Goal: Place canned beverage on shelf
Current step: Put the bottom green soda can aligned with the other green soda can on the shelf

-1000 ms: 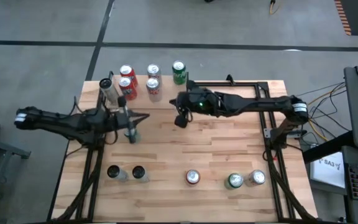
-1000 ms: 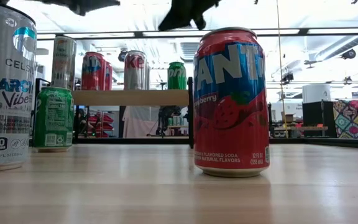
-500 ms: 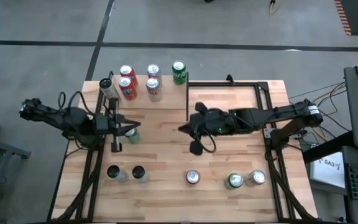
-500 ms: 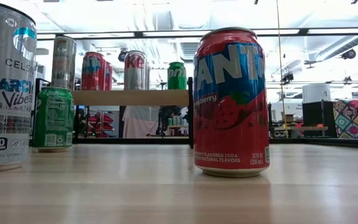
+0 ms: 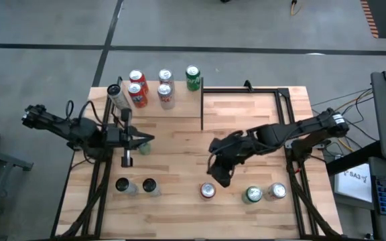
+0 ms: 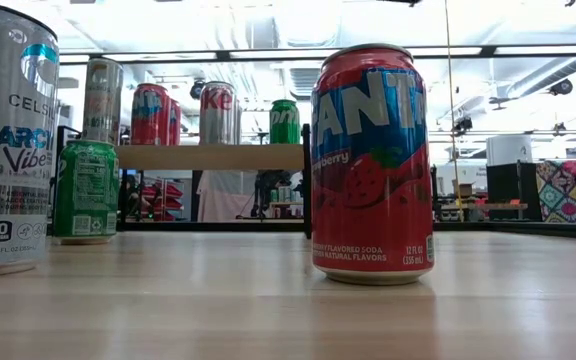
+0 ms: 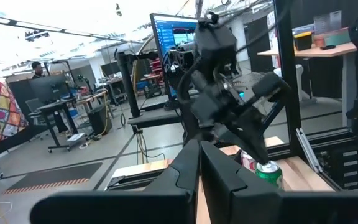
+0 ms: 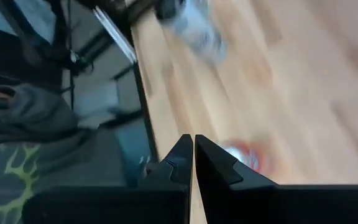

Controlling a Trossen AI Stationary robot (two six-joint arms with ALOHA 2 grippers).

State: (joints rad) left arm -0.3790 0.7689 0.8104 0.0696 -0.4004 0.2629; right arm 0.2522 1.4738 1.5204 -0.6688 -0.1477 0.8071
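Observation:
The shelf [image 5: 154, 107] stands at the table's far left and bears several cans, among them a red can [image 5: 138, 94] and a green can [image 5: 192, 77]; its board [image 6: 213, 156] also shows in the low view. A red Fanta can [image 5: 208, 191] stands upright near the front edge. My right gripper [image 5: 218, 177] hangs shut in the air just above and beyond it, slanting down; in the right wrist view the can's top [image 8: 244, 157] shows beyond the shut fingers [image 8: 193, 149]. My left gripper [image 5: 149, 139] is shut, level, over the table's left part, holding nothing.
A green can [image 6: 86, 190] stands on the table left of centre, by my left gripper. Two silver cans [image 5: 135, 186] stand near the front left, and a green can [image 5: 252, 195] and a silver can [image 5: 277, 191] near the front right. Black frame rails [image 5: 287, 120] edge the far right.
My right gripper has swung from the shelf's right post toward the table's near edge, rolling and tipping downward, and now hangs above the red can. My left gripper has risen, drawn back toward the table's left edge, and tipped up slightly to level. Both have stayed shut.

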